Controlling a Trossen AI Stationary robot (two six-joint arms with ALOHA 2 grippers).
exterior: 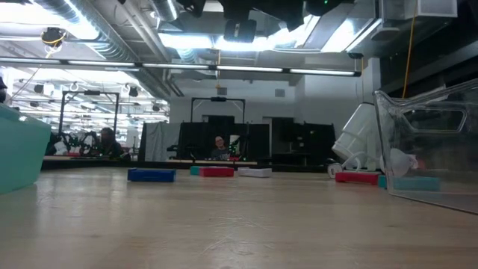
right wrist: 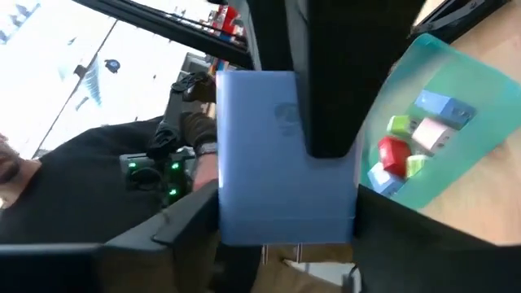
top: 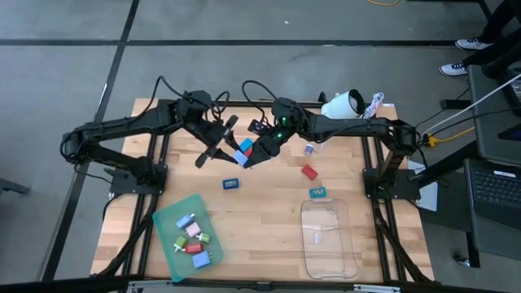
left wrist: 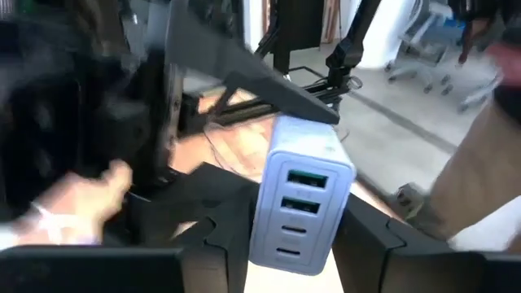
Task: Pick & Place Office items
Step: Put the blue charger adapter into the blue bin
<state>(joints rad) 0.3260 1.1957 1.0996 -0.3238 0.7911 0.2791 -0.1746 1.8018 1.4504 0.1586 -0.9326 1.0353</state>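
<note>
Green tray point(top: 167, 224) at 7 o'clock holds six; my right end effector point(top: 247, 156) hands white charger to left end effector point(top: 213, 149); four loose on surface point(top: 260, 220).

Lit evenly from above in the high view, with only soft, faint shadows under the arms on the desk point(top: 269, 228). Saw bright ceiling strip lights point(exterior: 224, 39) glaring in the low view, the near wood blurred. Smeared by motion in the left wrist view around the white charger point(left wrist: 299, 203). Washed out toward one corner of the right wrist view, the white charger soft.
</note>
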